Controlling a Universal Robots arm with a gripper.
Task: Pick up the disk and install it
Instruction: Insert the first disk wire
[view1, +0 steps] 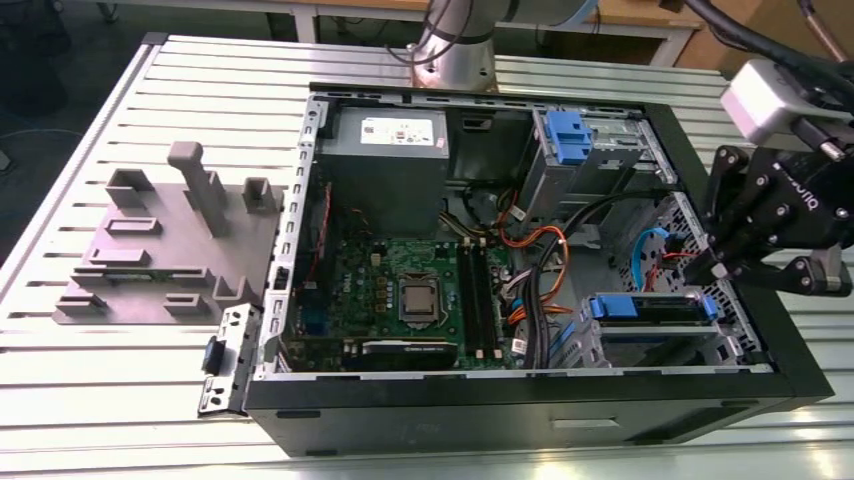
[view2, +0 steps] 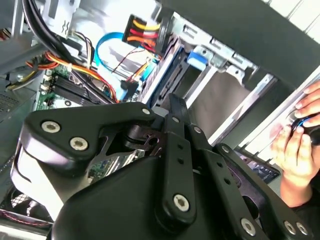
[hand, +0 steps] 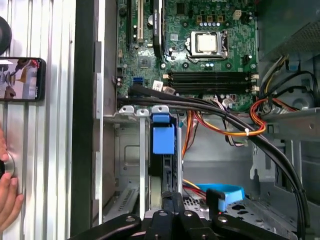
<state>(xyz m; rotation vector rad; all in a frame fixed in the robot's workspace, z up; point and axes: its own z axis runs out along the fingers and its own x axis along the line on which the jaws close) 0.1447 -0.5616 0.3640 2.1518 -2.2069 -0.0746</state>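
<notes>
Blue-framed disk (view1: 647, 308) in bay (view1: 657, 346) — gripper (view1: 718, 268) adj., maybe touching.

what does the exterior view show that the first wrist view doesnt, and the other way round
Exterior view's own: the grey fixture block on the table at the exterior view's left, the grey power supply box inside the case, and the arm's silver column behind it.

First wrist view's own: a phone lying on the table and a person's hand beside the case.

Shared: the processor socket, the orange cables, and the disk with its blue frame at the drive cage.
</notes>
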